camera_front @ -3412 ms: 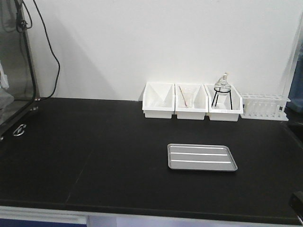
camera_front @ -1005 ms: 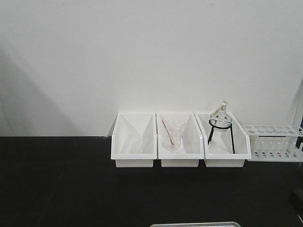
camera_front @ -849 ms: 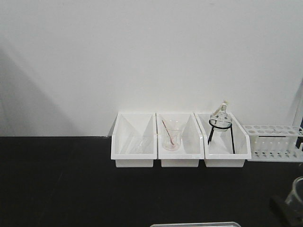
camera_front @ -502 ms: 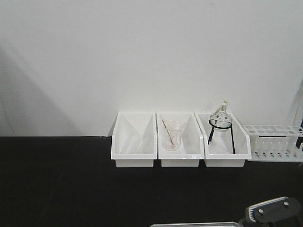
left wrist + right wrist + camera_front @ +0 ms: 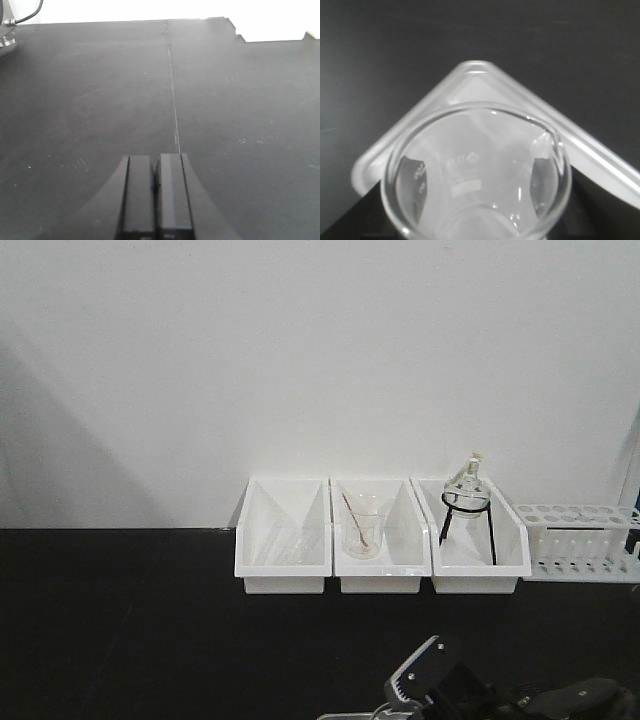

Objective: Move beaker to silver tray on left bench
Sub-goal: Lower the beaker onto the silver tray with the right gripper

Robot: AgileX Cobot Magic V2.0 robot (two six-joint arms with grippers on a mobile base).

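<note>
In the right wrist view, the clear glass beaker (image 5: 470, 165) with faint white marks fills the lower frame. My right gripper (image 5: 477, 200) is shut on it, and its dark fingers (image 5: 412, 175) show through the glass on both sides. The beaker hangs over one corner of the silver tray (image 5: 470, 82), which lies on the black left bench (image 5: 395, 45). The front view shows only the right arm (image 5: 435, 685) at the bottom edge, above a sliver of the tray (image 5: 345, 717). My left gripper (image 5: 156, 159) is shut and empty over bare black bench top (image 5: 100, 90).
Three deep white bins (image 5: 283, 540) stand against the back wall. The middle one holds a beaker with a reddish rod (image 5: 362, 530), the right one a round flask on a black wire stand (image 5: 467, 500). A white test tube rack (image 5: 580, 538) sits at the far right.
The front view has moved closer to the bins. The right arm with the beaker has come in from the right edge and moved left along the bottom, over the tray.
</note>
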